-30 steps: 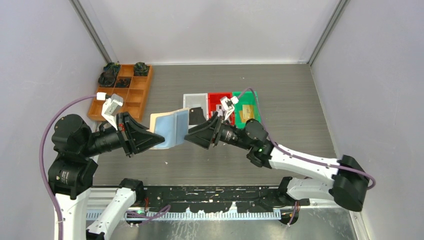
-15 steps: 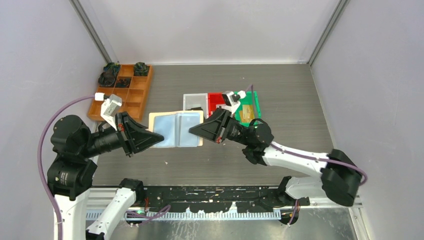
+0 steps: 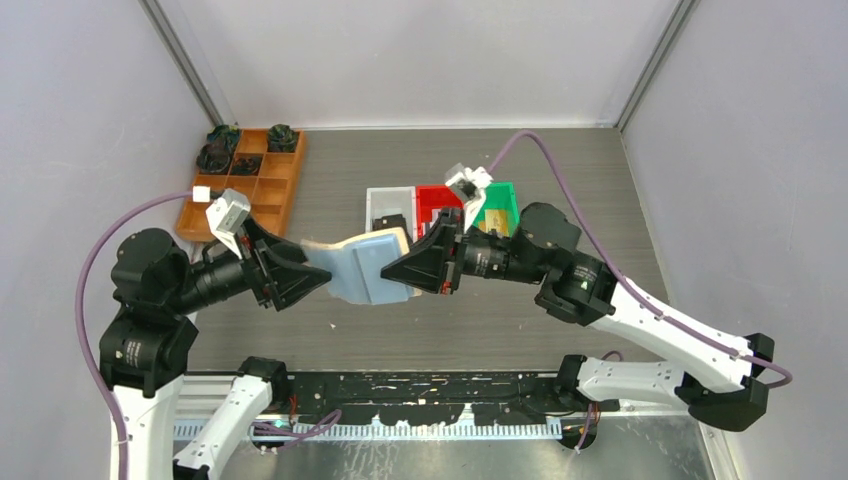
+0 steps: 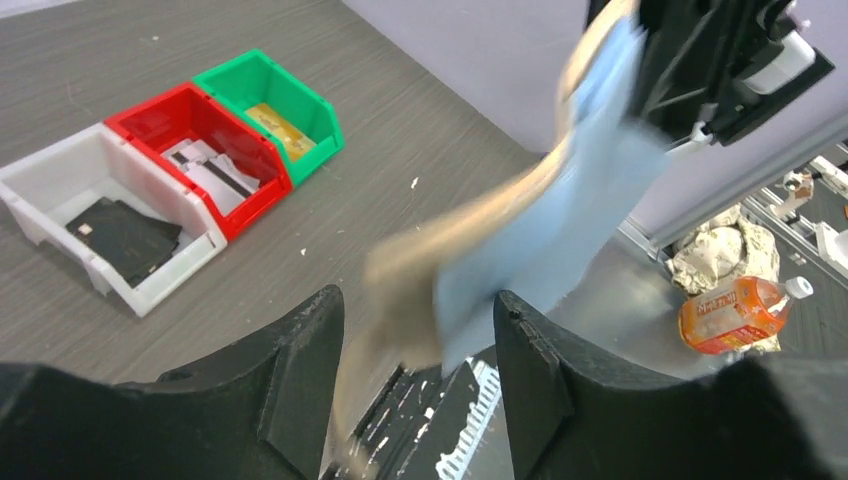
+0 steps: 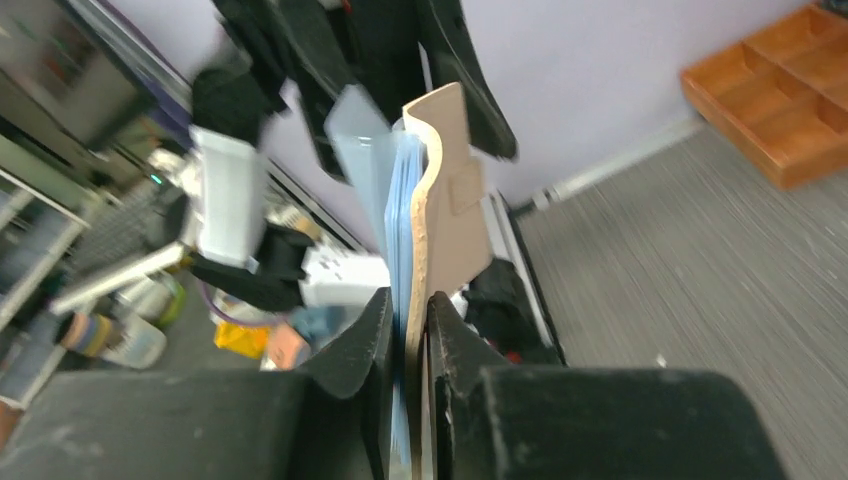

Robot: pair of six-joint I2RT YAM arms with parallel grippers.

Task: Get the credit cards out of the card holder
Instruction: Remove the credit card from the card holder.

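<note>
The card holder (image 3: 362, 262), tan outside and blue-grey inside, hangs above the table between the two arms, blurred and half folded. My right gripper (image 3: 394, 277) is shut on its right edge; in the right wrist view the jaws (image 5: 410, 300) pinch the tan cover and blue pockets of the card holder (image 5: 440, 220). My left gripper (image 3: 318, 282) stands open at the holder's left end, and in its wrist view the card holder (image 4: 540, 220) passes loosely between the spread jaws (image 4: 420, 310). Credit cards lie in the bins: black (image 4: 125, 225), white patterned (image 4: 210, 170), gold (image 4: 280, 130).
A white bin (image 3: 380, 197), a red bin (image 3: 432, 193) and a green bin (image 3: 503, 192) stand in a row just behind the grippers. An orange-brown compartment tray (image 3: 268, 190) with dark items sits at the back left. Grey walls close in both sides.
My right gripper closed on the holder's right edge and rose with it. My left gripper let go and opened. The holder went from being held spread open in the air to hanging bent.
</note>
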